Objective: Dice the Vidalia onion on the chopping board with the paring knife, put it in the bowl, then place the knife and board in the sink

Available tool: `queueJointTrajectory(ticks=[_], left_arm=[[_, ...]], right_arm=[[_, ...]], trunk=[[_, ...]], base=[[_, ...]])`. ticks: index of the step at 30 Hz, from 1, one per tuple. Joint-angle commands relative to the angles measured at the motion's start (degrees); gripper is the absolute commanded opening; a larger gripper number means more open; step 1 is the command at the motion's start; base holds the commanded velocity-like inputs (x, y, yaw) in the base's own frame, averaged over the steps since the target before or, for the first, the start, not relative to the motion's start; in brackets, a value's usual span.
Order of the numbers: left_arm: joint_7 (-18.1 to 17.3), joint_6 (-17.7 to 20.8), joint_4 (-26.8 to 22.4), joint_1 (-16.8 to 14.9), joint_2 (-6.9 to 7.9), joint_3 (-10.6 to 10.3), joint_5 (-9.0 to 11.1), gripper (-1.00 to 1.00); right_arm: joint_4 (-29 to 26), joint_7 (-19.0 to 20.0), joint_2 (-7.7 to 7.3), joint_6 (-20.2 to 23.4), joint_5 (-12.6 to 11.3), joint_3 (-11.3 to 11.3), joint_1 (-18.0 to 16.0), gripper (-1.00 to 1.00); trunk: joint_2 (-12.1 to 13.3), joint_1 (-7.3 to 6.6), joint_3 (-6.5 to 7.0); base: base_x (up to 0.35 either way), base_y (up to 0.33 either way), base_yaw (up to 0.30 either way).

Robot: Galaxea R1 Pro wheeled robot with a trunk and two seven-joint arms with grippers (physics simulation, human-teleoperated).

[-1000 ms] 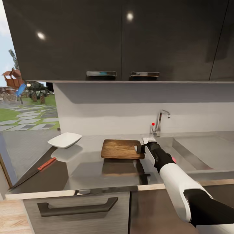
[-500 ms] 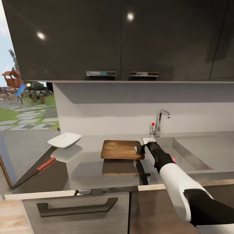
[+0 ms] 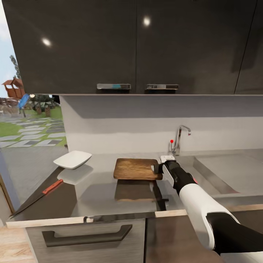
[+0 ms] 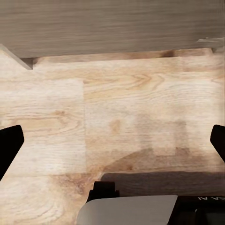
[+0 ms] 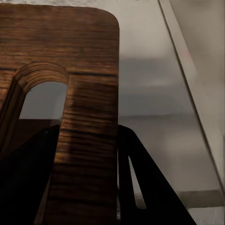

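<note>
The brown chopping board [image 3: 135, 168] is held level above the middle of the grey countertop [image 3: 98, 190], left of the sink [image 3: 233, 171]. My right gripper [image 3: 156, 168] is shut on the board's right end, on the strip beside its handle hole [image 5: 44, 101]. In the right wrist view the board [image 5: 84, 140] stands between the dark fingers [image 5: 140, 183]. The white bowl [image 3: 72, 159] sits at the back left. The paring knife [image 3: 52, 186] lies near the left front edge. A pinkish-red bit of the Vidalia onion [image 3: 195, 179] peeks out beside my forearm. My left gripper [image 4: 112, 140] hangs open over the floor.
The chrome tap [image 3: 179, 138] with its red knob stands behind the board's right corner. Glossy black upper cabinets [image 3: 131, 44] hang above the worktop. A drawer handle [image 3: 86, 235] sits below the front edge. Pale wood plank floor [image 4: 117, 108] lies under the left arm.
The whole head picture has shifted slightly, so the camera moved. My right gripper and the board have risen slightly over the countertop.
</note>
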Motion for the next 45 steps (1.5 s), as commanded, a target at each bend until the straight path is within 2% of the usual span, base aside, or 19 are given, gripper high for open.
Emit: queueJointTrajectory(ticks=[1, 21, 36, 45], left_arm=[[-0.03, -0.11, -0.04, 0.00, 0.00, 0.04, 0.07, 1.00], [-0.03, -0.11, -0.04, 0.00, 0.00, 0.04, 0.06, 1.00], [-0.03, -0.11, -0.04, 0.00, 0.00, 0.04, 0.09, 1.00], [-0.03, -0.11, -0.04, 0.00, 0.00, 0.04, 0.07, 1.00]], right_arm=[[0.08, -0.17, 0.02, 0.29, -0.01, -0.03, -0.03, -1.00], [5.72, -0.21, -0.06, -0.57, 0.08, -0.03, -0.03, -1.00], [11.02, 0.13, -0.07, -8.99, 0.06, -0.03, -0.03, -1.00], [12.01, 0.23, -0.07, -9.79, 0.00, 0.04, -0.03, -1.00]], trunk=[[0.38, -0.23, 0.13], [8.40, -4.62, 3.72], [14.42, -7.91, 6.41], [18.03, -9.89, 8.02]], base=[[0.000, 0.000, 0.000], [0.000, 0.000, 0.000], [0.000, 0.000, 0.000], [0.000, 0.000, 0.000]])
